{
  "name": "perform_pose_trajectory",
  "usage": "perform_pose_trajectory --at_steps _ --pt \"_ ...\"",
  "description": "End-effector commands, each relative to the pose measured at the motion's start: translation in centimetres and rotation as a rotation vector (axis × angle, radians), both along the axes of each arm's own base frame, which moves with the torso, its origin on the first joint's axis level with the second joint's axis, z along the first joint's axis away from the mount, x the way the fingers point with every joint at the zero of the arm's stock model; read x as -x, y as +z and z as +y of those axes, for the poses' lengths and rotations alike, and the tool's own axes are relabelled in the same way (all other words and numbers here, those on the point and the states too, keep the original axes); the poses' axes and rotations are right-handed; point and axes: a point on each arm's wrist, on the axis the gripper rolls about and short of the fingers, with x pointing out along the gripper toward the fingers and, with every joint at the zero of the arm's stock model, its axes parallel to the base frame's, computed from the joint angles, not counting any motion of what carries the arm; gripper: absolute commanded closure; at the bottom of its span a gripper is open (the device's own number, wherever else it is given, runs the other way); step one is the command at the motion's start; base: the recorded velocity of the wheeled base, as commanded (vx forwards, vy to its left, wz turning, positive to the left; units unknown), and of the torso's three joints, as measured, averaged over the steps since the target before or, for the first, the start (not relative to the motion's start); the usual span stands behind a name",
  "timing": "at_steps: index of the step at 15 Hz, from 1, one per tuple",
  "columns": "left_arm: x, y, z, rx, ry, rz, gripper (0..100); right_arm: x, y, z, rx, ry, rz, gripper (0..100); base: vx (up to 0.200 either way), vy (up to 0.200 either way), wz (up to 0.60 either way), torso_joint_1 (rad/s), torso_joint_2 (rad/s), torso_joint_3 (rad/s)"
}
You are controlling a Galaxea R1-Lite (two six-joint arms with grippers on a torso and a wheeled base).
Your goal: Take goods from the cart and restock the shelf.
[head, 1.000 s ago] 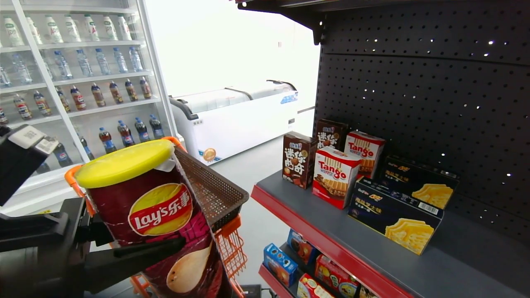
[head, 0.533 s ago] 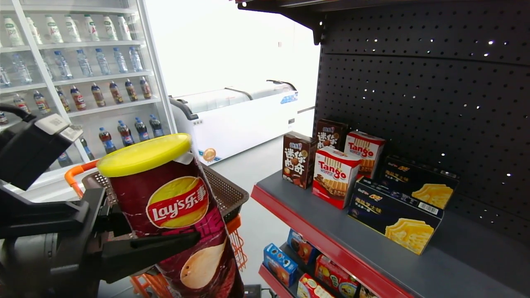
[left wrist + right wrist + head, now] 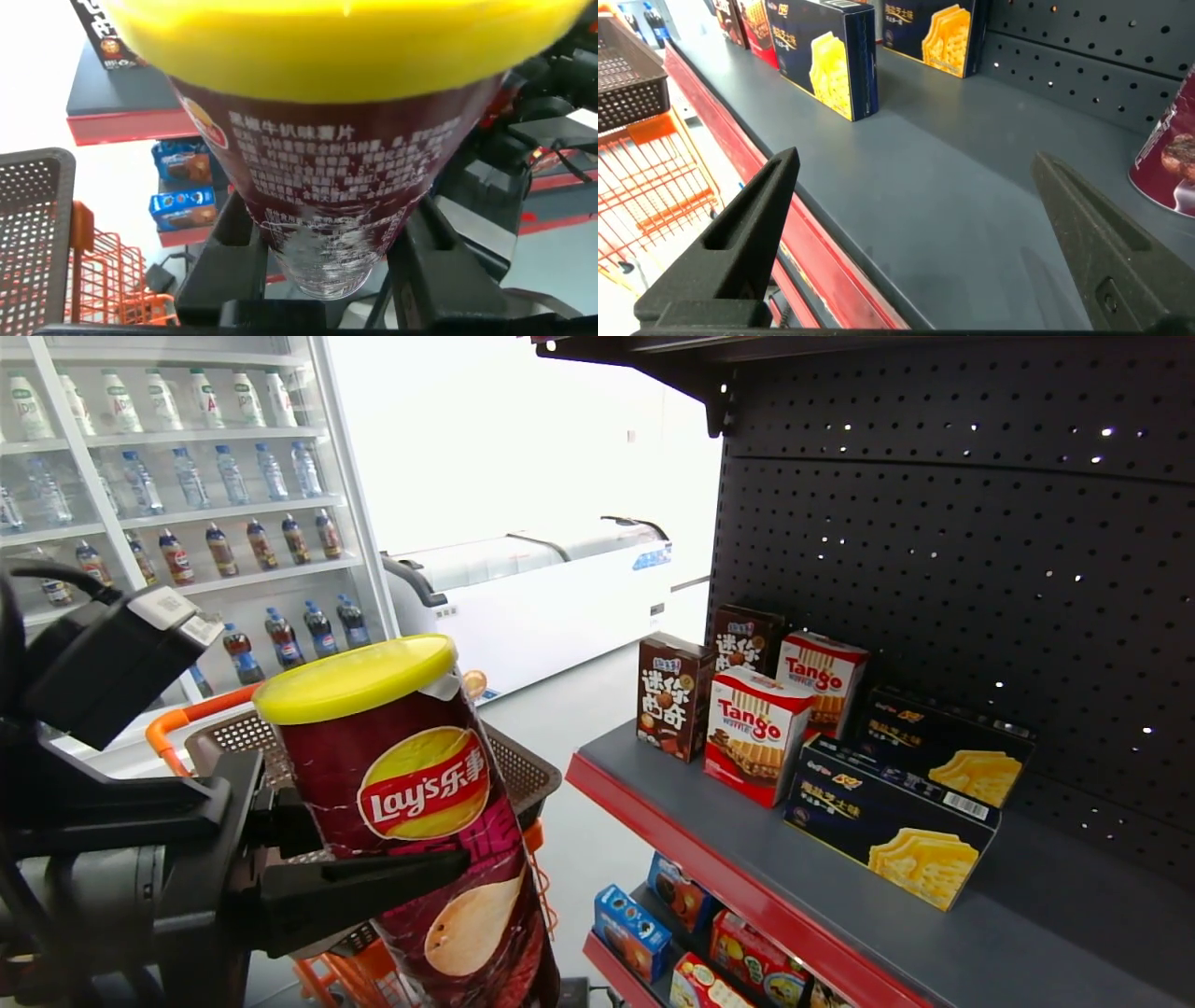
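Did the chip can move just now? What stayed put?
Yes. The left end effector, still gripping the chip can, carried it sideways toward the shelf. Nothing was grabbed or let go. The boxes on the shelf and the cart stayed where they were.

head camera high, wrist cameras close, all toward shelf (image 3: pixel 1027 924)

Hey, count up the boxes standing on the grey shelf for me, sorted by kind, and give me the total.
Brown chocolate boxes: 2
Red and white wafer boxes: 2
Dark blue cracker boxes: 2
Total: 6
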Motion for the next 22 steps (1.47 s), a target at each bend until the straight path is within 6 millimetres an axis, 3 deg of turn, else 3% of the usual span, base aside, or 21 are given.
perform_pose_trajectory --at_steps 1,22 --pt "-0.07 -0.1 -0.04 -0.002 0.0 0.005 100 0.0 0.0 0.0 0.0 0.002 -0.001 0 0.0 0.0 -0.6 0.002 0.0 0.002" --pt "0.1 -0.25 -0.57 -0.018 -0.038 -0.011 100 0.0 0.0 0.01 0.0 0.004 -0.001 0 0.0 0.0 -0.57 0.003 0.0 0.002"
